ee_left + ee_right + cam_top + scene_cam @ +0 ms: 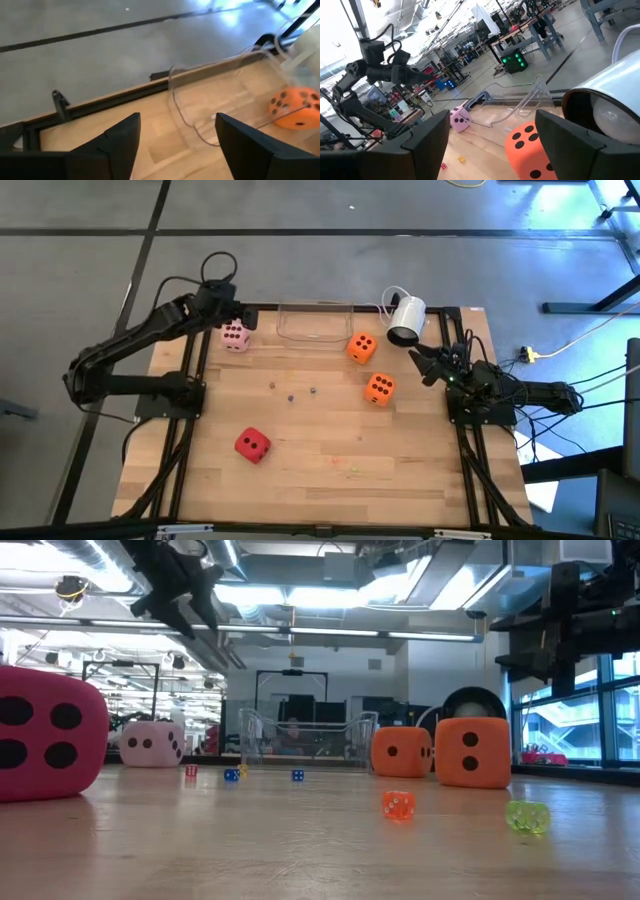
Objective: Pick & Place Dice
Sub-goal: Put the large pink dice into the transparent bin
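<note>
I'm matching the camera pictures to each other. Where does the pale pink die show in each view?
High view: pale pink die, far-left table corner, beneath the left claw.
Low view, left, behind the big red die.
Left wrist view: not in it.
Right wrist view, centre-left.
Shared landmark: clear plastic tray, beside it.

Wooden table; dice, clear tray.
</note>
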`<state>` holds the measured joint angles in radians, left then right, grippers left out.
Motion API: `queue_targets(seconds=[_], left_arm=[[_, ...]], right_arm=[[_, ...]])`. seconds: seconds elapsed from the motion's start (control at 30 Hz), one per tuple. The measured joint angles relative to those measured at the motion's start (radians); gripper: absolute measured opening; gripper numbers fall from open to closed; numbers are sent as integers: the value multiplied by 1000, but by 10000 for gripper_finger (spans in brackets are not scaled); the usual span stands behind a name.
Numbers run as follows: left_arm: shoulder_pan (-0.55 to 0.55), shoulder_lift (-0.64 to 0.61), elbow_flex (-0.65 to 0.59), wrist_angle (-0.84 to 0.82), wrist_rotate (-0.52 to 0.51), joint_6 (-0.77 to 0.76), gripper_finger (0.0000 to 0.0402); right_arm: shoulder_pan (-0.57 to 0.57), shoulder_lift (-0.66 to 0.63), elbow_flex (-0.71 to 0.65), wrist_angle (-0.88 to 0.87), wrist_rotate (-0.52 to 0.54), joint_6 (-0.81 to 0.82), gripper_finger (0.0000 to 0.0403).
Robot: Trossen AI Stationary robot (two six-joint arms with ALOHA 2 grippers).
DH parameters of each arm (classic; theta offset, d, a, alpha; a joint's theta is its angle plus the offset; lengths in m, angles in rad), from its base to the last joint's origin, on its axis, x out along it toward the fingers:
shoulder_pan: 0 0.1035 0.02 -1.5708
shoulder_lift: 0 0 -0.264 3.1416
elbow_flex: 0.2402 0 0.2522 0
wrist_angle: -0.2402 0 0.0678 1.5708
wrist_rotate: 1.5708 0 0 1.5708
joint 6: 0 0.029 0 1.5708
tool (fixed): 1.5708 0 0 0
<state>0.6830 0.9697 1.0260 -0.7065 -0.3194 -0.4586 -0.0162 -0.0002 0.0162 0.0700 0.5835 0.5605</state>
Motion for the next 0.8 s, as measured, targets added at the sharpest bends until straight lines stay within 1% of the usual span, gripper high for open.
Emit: queue_targets(seconds=[0.1, 0.23, 0.27, 0.4, 0.5, 0.6, 0.63, 0.73, 0.77, 0.8], left_arm=[[0, 34, 0, -4, -8, -26, 295], [-2, 88, 0, -5, -86, -97, 326], [-4, 99, 0, -7, -76, -102, 330], [-8, 142, 0, -9, 26, -104, 335], [0, 175, 0, -36, 58, -146, 333], [56, 175, -1, -86, 40, -183, 326], [84, 174, -1, -94, 52, -185, 324], [193, 176, 0, -109, 182, -176, 320], [232, 180, 0, -110, 215, -167, 319], [260, 186, 0, -110, 222, -159, 318]], right_arm=[[0, 0, 0, 0, 0, 1, 293], [0, 0, 0, 0, 0, 0, 293], [0, 0, 0, 0, 0, -1, 293], [0, 0, 0, 0, 2, -4, 293], [-1, 0, 0, 0, 4, -4, 294], [-1, 0, 0, 0, 4, -1, 294], [-1, 0, 0, 0, 4, 0, 294], [-1, 0, 0, 0, 4, 0, 294], [-1, 0, 0, 0, 4, 0, 294], [-1, 0, 0, 0, 7, 0, 294]])
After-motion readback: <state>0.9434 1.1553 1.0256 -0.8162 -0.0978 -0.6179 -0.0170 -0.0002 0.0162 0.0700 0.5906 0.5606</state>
